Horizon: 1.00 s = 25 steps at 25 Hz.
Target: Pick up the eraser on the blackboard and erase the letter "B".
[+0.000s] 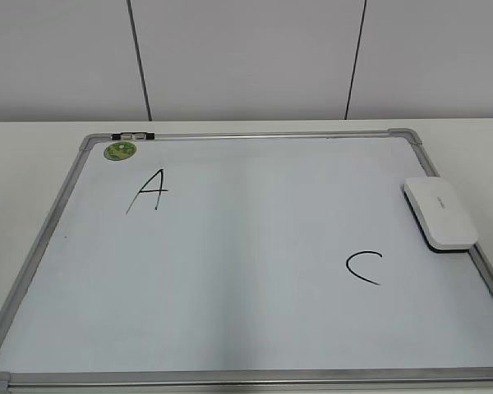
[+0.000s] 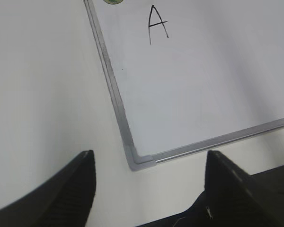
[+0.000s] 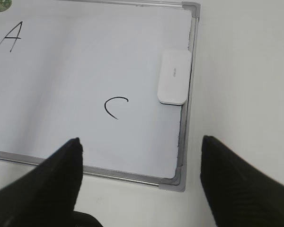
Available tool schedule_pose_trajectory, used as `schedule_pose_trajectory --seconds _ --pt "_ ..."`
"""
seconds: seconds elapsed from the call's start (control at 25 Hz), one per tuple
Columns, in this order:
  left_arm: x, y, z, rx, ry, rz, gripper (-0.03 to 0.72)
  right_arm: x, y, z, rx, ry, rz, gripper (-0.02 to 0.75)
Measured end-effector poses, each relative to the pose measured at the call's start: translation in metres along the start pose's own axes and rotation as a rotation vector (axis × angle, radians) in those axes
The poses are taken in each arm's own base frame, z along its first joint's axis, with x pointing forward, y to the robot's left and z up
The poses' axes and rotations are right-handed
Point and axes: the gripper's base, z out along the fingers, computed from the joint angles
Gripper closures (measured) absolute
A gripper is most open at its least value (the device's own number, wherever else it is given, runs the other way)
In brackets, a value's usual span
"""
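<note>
While the silver-framed white blackboard (image 1: pixel 255 246) lies on a cream table (image 1: pixel 25 164), grey wall panels (image 1: pixel 246 57) stand behind. Both black grippers (image 2: pixel 149 182) (image 3: pixel 139 177) gape, holding nothing

The blackboard (image 1: pixel 255 246) has a plain white face inside a silver frame with grey corner caps. On it, the letter "A" (image 1: pixel 150 190) and the letter "C" (image 1: pixel 364 268) are drawn in thin black strokes. The eraser (image 1: pixel 440 211) is smooth white on top with small grey lettering and a dark underside. The round magnet (image 1: pixel 120 150) is green with a mottled pattern. The worktop (image 1: pixel 25 164) is pale cream. The left tool (image 2: pixel 149 189) and right tool (image 3: pixel 139 184) have black fingers.
</note>
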Motion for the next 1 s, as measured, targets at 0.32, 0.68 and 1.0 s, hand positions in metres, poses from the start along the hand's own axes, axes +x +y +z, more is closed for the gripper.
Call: schedule_pose_trajectory --seconds 0.32,0.68,1.0 --pt "0.067 0.009 -0.003 -0.077 -0.049 0.024 0.166 0.066 -0.003 -0.007 0.075 -0.029 -0.025 0.144" --pt "0.096 0.012 0.04 -0.083 0.051 0.027 0.167 0.125 -0.008 0.019 0.136 0.032 -0.043 0.144" --pt "0.108 0.015 0.065 -0.091 0.054 0.036 0.167 0.147 -0.011 0.043 0.154 0.07 -0.053 0.144"
